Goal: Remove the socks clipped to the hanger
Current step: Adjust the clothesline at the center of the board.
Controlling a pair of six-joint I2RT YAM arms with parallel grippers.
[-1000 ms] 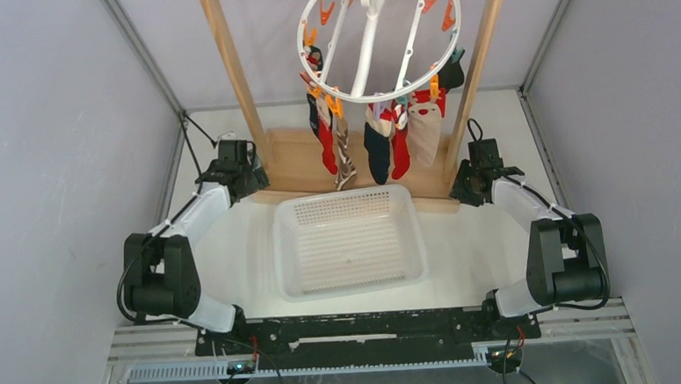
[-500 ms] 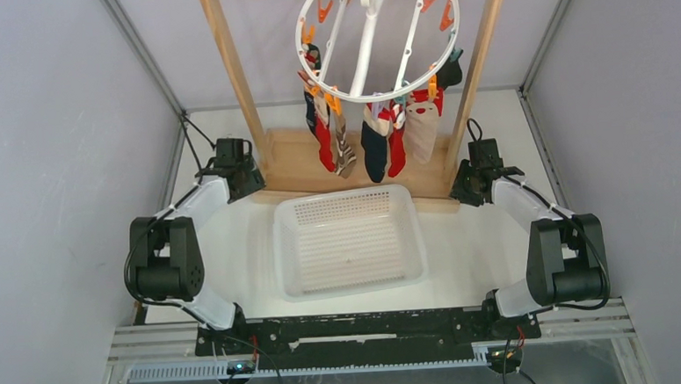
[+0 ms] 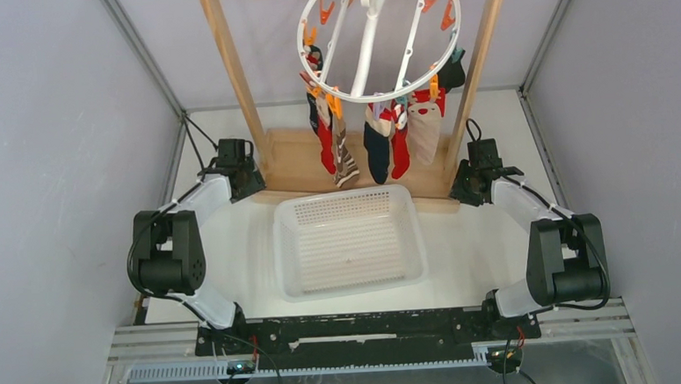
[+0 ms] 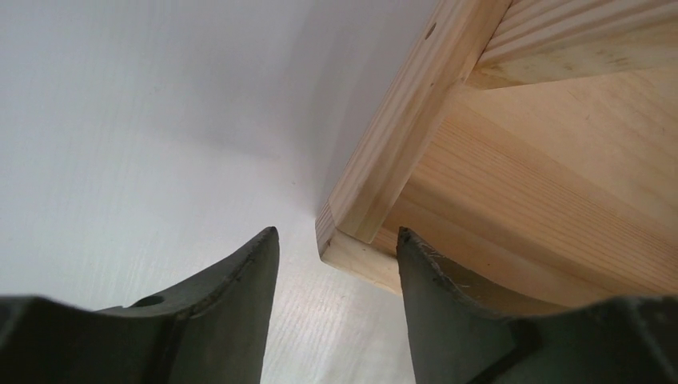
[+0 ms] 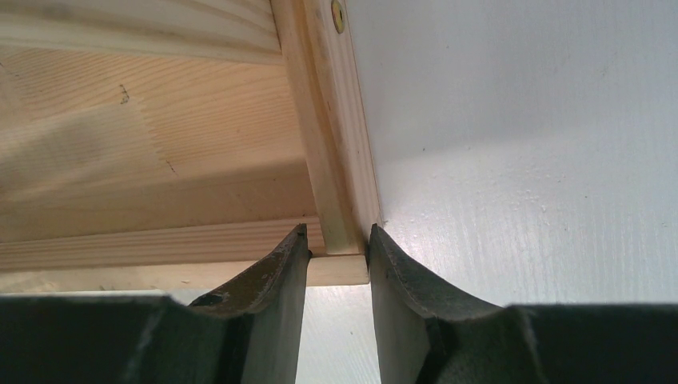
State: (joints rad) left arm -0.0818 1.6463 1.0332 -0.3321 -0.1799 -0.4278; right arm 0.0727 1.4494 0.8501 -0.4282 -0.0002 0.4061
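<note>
We've got the hanger (image 3: 367, 54) on the rack (image 3: 232, 74) top bar at rear of table (image 3: 480, 237), socks (image 3: 377, 150) under it. Basket (image 3: 283, 248) sits just in front of rack, btwn left gripper (image 4: 336, 232) & right gripper (image 5: 337, 228) at its base corners.

hanger (image 3: 367, 59): white ring and spokes. clips (image 3: 326, 11): mostly orange, a few teal. socks (image 3: 377, 150): red, navy, brown-and-cream stripes, one beige with a red-and-white figure. rack (image 3: 234, 74): pale wood, visible grain. basket (image 3: 346, 194): translucent white, perforated. worktop (image 3: 234, 241): white.

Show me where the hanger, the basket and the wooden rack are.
hanger (image 3: 367, 59): top external view, on its central white stem.
basket (image 3: 348, 244): top external view, on its bare floor.
wooden rack (image 3: 235, 83): top external view, on its left post.
</note>
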